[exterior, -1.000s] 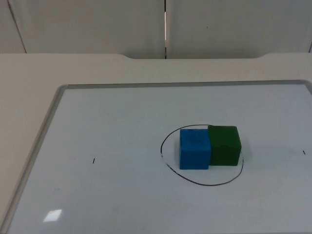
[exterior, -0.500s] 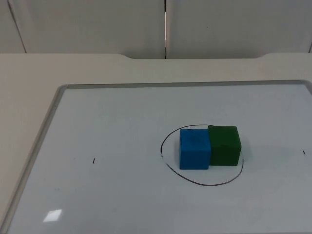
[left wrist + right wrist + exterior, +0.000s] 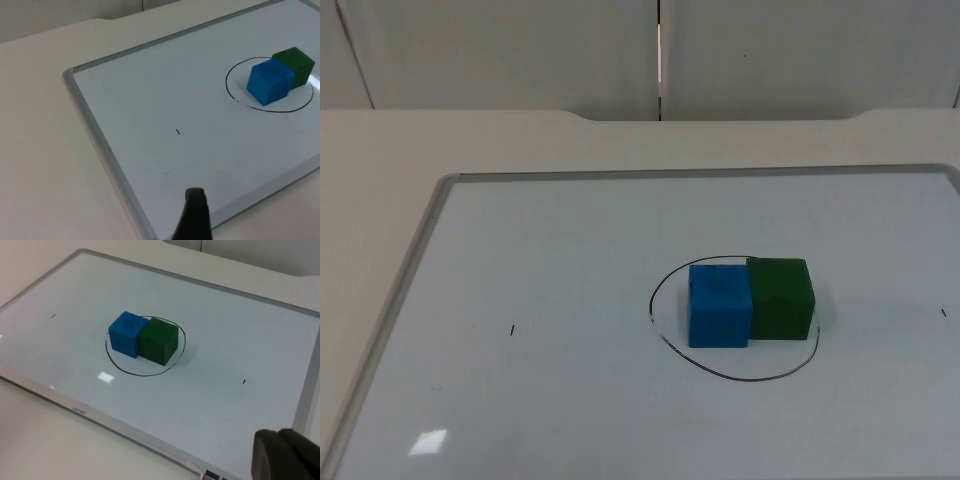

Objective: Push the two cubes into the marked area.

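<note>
A blue cube [image 3: 719,305] and a green cube [image 3: 782,298] stand side by side, touching, on the whiteboard [image 3: 570,260]. Both sit inside the black hand-drawn circle [image 3: 735,376]; the green cube's far side reaches the line. The left wrist view has the blue cube [image 3: 269,82] and green cube [image 3: 296,64] far off across the board. My left gripper [image 3: 195,217] hangs shut over the board's near frame, with one black fingertip [image 3: 196,205] showing. My right gripper [image 3: 282,457] is shut and empty over the board's corner, well away from the green cube [image 3: 159,342] and blue cube [image 3: 126,333].
The whiteboard's grey frame [image 3: 420,250] lies on the beige table [image 3: 380,150]. Small black tick marks sit on the board, one at the left [image 3: 512,330] and one at the right [image 3: 943,313]. The partition wall [image 3: 520,50] closes the back.
</note>
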Tool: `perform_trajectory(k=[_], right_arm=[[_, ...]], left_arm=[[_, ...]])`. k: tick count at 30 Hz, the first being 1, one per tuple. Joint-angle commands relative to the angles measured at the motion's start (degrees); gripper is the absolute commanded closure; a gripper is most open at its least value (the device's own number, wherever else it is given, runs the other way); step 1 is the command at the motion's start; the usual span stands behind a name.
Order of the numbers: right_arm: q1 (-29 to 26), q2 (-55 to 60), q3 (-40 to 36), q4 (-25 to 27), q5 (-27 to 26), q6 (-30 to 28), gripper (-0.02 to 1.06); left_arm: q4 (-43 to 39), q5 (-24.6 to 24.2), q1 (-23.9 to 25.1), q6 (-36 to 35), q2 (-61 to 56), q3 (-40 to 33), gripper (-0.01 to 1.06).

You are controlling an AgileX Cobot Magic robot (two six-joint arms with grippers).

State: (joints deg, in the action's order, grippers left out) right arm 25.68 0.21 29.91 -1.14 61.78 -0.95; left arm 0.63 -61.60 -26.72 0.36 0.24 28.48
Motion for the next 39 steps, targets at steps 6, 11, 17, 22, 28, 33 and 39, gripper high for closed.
perform_trajectory(k=[6, 11, 17, 22, 28, 33, 39], right_arm=[[0.22, -0.21, -0.35, -0.2, 0.02, -0.2, 1.04], [0.22, -0.21, -0.35, -0.2, 0.02, -0.2, 1.04], [0.22, -0.21, -0.35, -0.06, 0.02, -0.55, 0.99], [0.22, -0.21, -0.35, 0.02, 0.02, -0.53, 0.74], [0.22, -0.21, -0.35, 0.02, 0.02, -0.53, 0.46], [0.22, -0.21, -0.35, 0.02, 0.02, -0.53, 0.46], [0.22, -0.21, -0.35, 1.14, 0.02, -1.53, 0.37]], left_arm=[[1.91, 0.0, 0.16, 2.35, -0.24, -0.17, 0.17], [1.91, 0.0, 0.16, 2.35, -0.24, -0.17, 0.0], [1.91, 0.0, 0.16, 2.35, -0.24, -0.17, 0.0], [1.91, 0.0, 0.16, 2.35, -0.24, -0.17, 0.0], [1.91, 0.0, 0.16, 2.35, -0.24, -0.17, 0.0], [1.91, 0.0, 0.16, 2.35, -0.24, -0.17, 0.0], [1.91, 0.0, 0.16, 2.35, -0.24, -0.17, 0.0]])
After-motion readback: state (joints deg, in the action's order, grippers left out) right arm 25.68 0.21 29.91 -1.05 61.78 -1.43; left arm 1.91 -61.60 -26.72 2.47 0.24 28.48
